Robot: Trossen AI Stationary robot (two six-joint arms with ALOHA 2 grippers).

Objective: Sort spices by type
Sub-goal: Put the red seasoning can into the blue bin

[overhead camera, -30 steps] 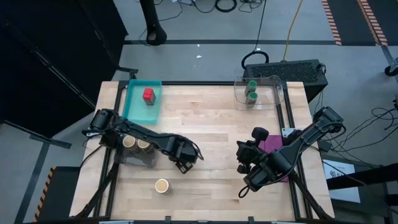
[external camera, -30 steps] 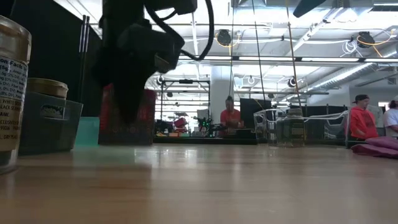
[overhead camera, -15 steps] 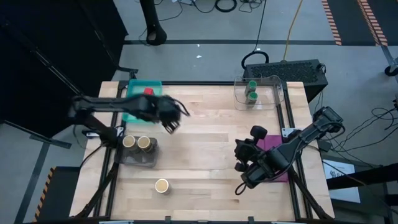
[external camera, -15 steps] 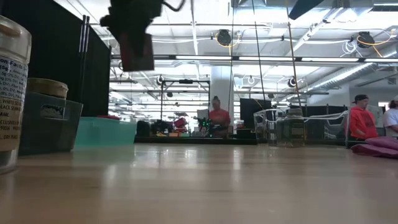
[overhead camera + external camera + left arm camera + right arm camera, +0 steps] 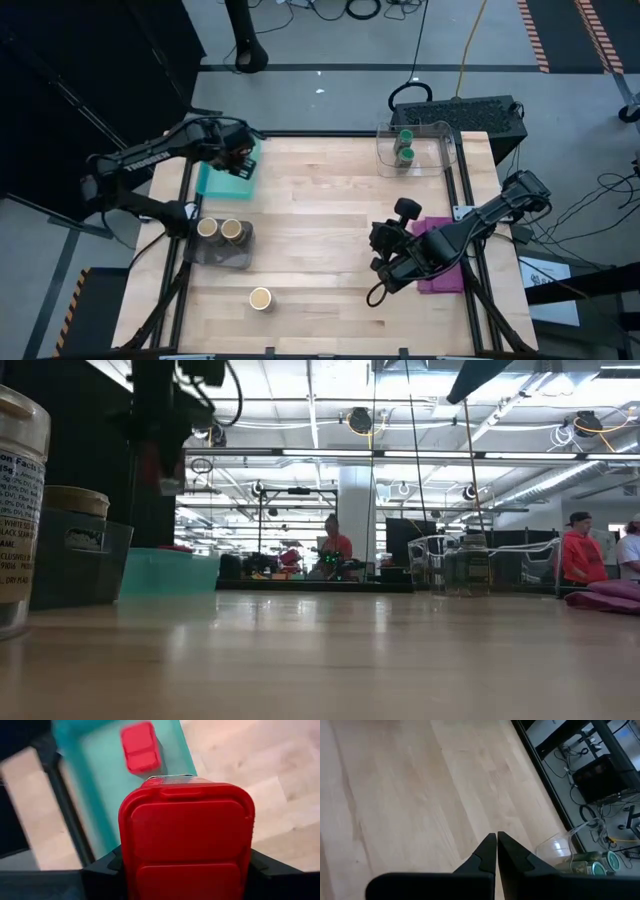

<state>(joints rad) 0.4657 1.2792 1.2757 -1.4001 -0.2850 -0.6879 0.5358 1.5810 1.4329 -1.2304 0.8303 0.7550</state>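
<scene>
The left hand (image 5: 237, 157) is above the teal plastic tray (image 5: 222, 177) at the far left of the wooden surface (image 5: 320, 220), clamped on a red blocky spice jar (image 5: 187, 840); a second red blocky jar (image 5: 140, 747) lies in the tray. The right hand (image 5: 496, 840) hovers over the surface near the purple cloth (image 5: 443, 265), its fingers together.

1. Teal tray (image 5: 215, 180) at the table's far left corner, on the wooden table (image 5: 330, 230).
2. Clear bin (image 5: 440, 150) at the far right corner.
3. Purple cloth (image 5: 440, 280) at the right edge.
4. Dark bin (image 5: 225, 255) near the left edge.
5. People (image 5: 578, 555) in the room behind.
</scene>
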